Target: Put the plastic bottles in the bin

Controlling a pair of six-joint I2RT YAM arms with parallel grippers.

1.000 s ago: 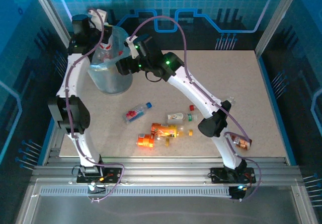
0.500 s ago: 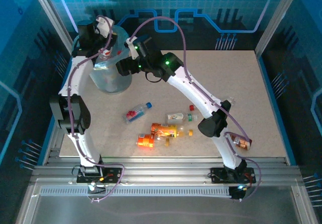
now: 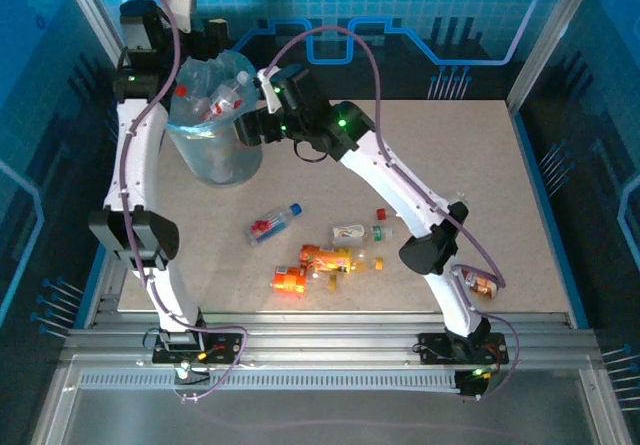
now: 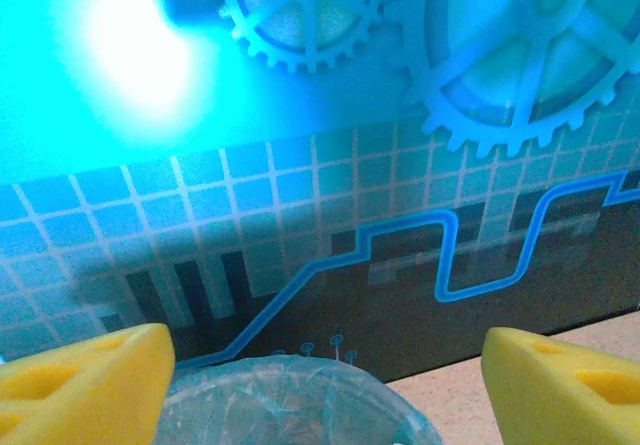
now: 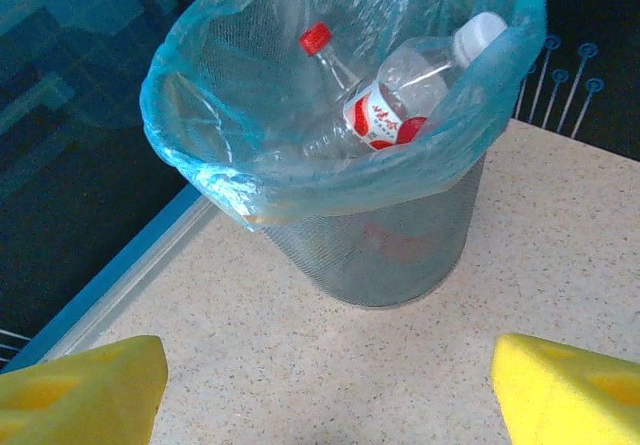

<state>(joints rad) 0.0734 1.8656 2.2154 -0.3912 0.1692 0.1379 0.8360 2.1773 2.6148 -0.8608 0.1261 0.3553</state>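
Tabletop (image 3: 480, 185): left tool (image 4: 325, 380) risen off bin (image 5: 400, 255), jaws now wide, empty; right tool (image 5: 325, 390) wide, empty.

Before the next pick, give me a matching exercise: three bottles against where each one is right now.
Bottles:
1. white-capped bottle
2. blue-capped bottle
3. brown bottle

Places:
a. toward the near right corner of the table
b. inside the bin
c. lying on the table, the loose bottle nearest the bin

Pairs: 1-b, 2-c, 3-a
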